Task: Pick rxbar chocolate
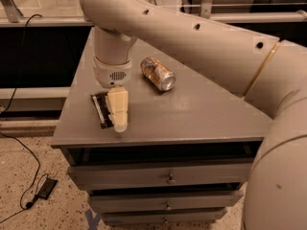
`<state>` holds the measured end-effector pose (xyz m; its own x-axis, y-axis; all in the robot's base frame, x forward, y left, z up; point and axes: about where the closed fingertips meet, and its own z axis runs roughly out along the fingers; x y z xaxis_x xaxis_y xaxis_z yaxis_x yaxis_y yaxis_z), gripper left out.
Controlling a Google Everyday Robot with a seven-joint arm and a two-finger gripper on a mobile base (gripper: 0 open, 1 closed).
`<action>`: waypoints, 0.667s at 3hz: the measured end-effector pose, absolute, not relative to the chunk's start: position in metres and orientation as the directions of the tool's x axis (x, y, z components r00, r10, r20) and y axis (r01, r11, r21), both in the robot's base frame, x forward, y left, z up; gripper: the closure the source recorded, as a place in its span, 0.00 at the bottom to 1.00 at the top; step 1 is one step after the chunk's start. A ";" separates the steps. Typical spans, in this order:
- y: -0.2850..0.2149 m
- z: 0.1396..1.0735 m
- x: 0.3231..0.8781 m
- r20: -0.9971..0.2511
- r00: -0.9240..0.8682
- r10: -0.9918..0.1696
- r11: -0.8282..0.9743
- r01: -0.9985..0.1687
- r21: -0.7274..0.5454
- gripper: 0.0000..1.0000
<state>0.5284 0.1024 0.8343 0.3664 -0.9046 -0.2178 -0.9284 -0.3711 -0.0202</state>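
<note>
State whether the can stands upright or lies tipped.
Tipped: the can lies on its side. The gripper hangs over the rxbar.

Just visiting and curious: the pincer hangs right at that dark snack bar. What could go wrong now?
The rxbar chocolate lies flat near the table's front edge, so a nudge from the pincer, low over it, might slide it off. The drink can lies on its side close by and could roll if the arm brushes it.
</note>
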 end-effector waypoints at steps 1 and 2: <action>0.103 0.833 0.529 -0.220 0.366 -0.904 -0.370 -0.929 -0.023 0.17; 0.105 0.832 0.529 -0.221 0.367 -0.904 -0.371 -0.928 -0.026 0.41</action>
<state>0.5295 0.1048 0.8324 0.3670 -0.9035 -0.2213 -0.9284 -0.3708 -0.0256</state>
